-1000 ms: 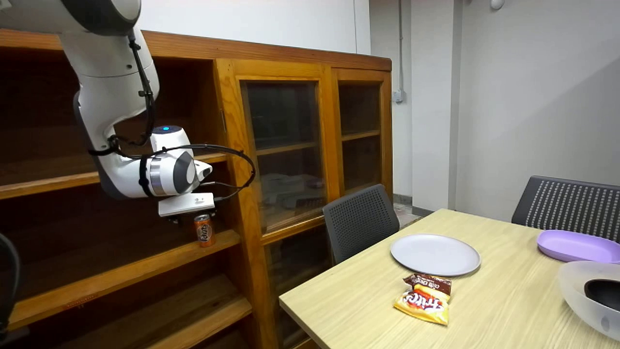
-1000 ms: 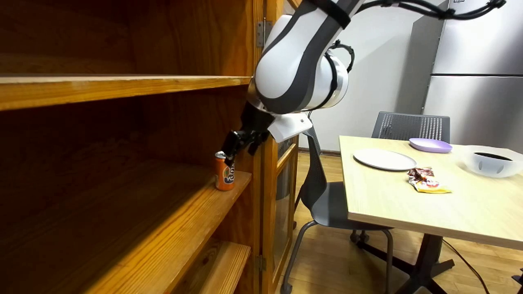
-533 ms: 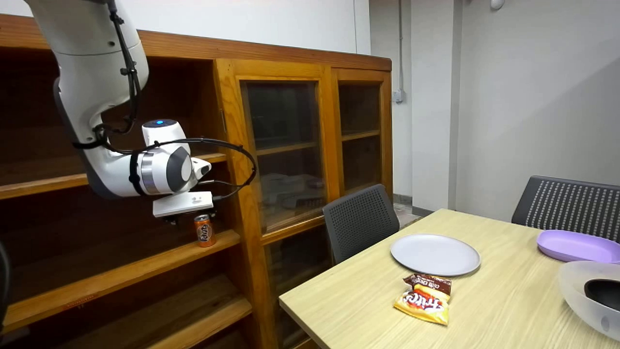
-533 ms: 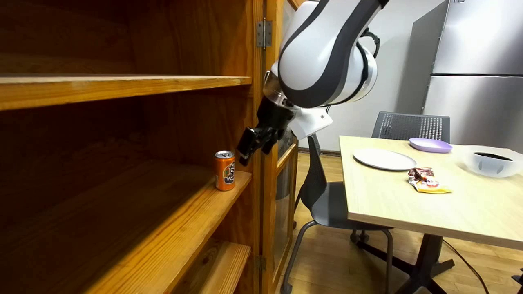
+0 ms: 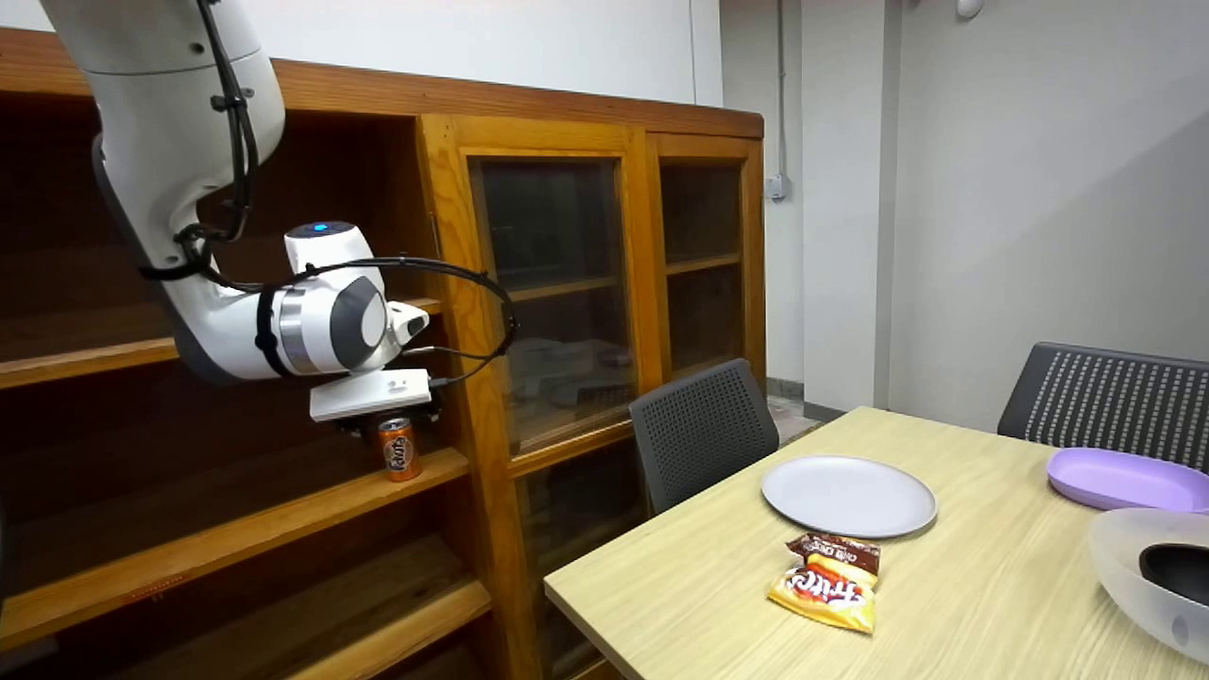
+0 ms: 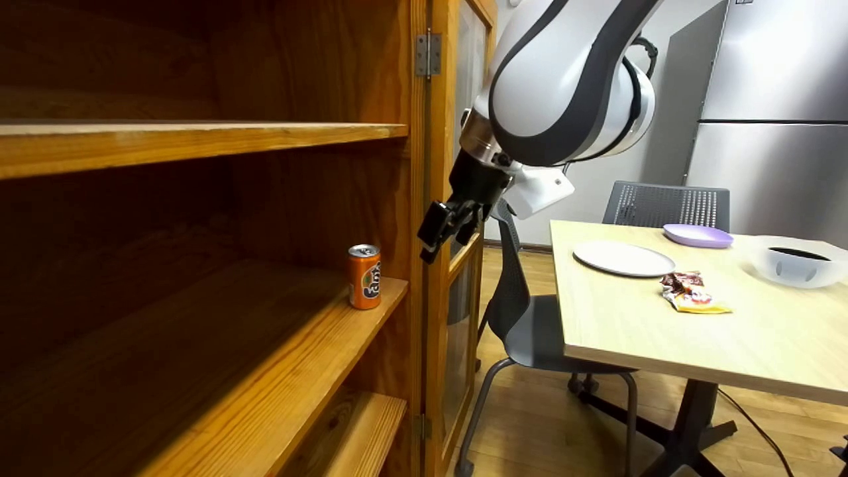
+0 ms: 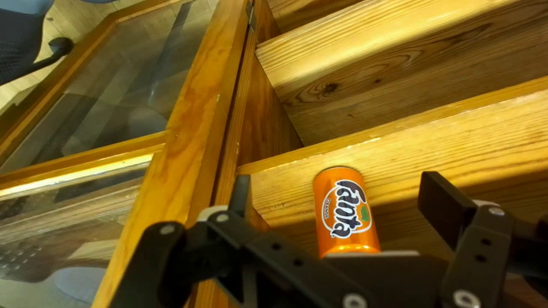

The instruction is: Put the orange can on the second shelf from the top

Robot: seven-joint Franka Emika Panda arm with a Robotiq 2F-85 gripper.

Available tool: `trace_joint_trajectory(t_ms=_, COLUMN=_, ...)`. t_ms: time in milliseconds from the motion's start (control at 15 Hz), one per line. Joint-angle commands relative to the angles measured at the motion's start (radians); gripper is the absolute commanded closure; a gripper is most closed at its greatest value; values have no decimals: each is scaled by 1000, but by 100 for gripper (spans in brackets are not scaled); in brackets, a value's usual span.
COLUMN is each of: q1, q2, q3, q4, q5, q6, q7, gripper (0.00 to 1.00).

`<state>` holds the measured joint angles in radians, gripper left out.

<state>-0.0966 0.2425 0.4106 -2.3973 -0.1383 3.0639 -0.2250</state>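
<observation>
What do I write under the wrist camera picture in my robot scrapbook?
Beyond the open gripper, an orange Fanta can stands upright on a wooden shelf.

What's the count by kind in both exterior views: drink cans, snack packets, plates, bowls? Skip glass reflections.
Drink cans: 1 (small orange metal can)
Snack packets: 1 (brown-and-yellow foil packet)
Plates: 2 (round pale grey plate, shallow purple plate)
Bowls: 1 (frosted translucent bowl; dark thing inside unclear, uncounted)
Total: 5

The orange can [image 7: 344,211] is glossy metal, the second shelf [image 6: 271,371] grained wood, the plate [image 5: 850,496] matt and perhaps plastic.
</observation>
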Motion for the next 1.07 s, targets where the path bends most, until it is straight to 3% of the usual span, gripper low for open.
trace_joint_trajectory(t_ms=0, q1=-41, q2=-63, q3=20, q4=-50, q5=20, q6=5, q7=-17, gripper=0)
trace_joint_trajectory(t_ms=533, q1=-64, q2=-113, q3=-17, q4=-84, q5=14, q6=-10, q7=11, gripper=0)
trace_joint_trajectory(t_ms=1000, q1=-59, q2=-145, q3=-108, q4=-107, q5=7, q6=-19, q7=66, gripper=0)
